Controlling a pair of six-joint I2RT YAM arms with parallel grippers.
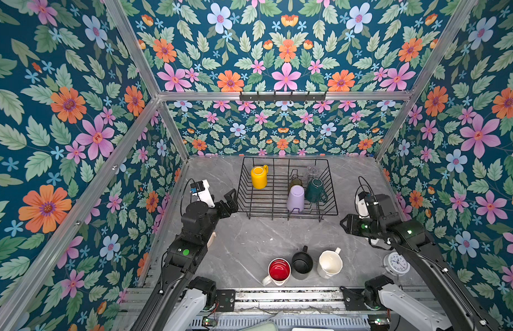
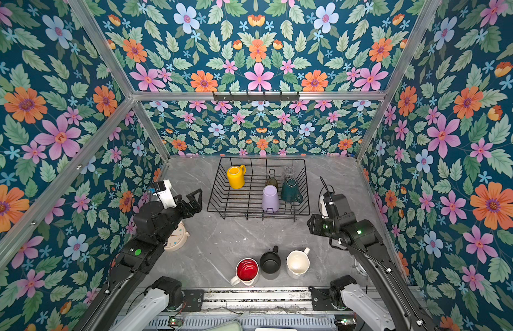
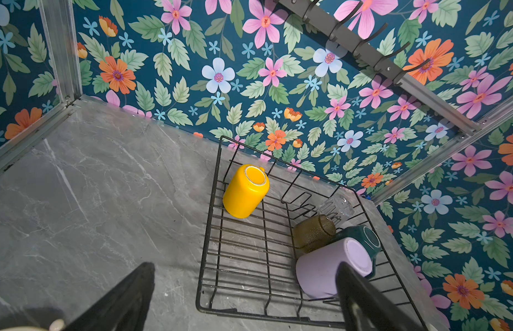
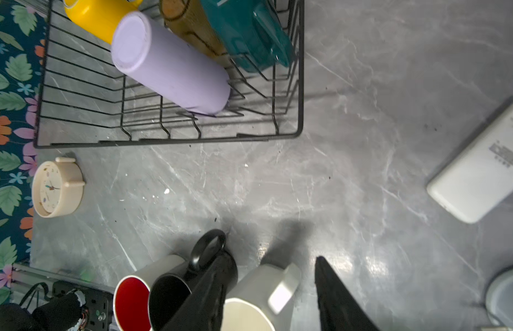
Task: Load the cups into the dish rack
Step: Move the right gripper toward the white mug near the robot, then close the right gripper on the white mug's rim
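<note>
The dish rack (image 1: 261, 197) sits at the far middle of the table. The left gripper (image 1: 233, 202) hangs beside it, fingers spread wide and empty. The right gripper (image 1: 344, 225) has its fingers apart and holds nothing.

In the rack are:
- the yellow mug (image 1: 259, 177)
- the lilac tumbler (image 1: 296, 198)
- the dark green mug (image 1: 314, 190)
- the olive tumbler (image 1: 295, 181), half hidden behind the lilac one
- the clear glass (image 1: 312, 171), barely discernible

The white red-lined mug (image 1: 279, 270), black mug (image 1: 302, 262) and cream mug (image 1: 330, 263) stand on the table near the front. The left arm mostly covers a cream clock (image 2: 176, 238).

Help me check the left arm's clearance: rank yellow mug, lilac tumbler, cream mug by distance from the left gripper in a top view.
1. Yellow mug, rack's left side, nearest the left gripper.
2. Lilac tumbler, rack's right side.
3. Cream mug, on the table, front right.
</note>
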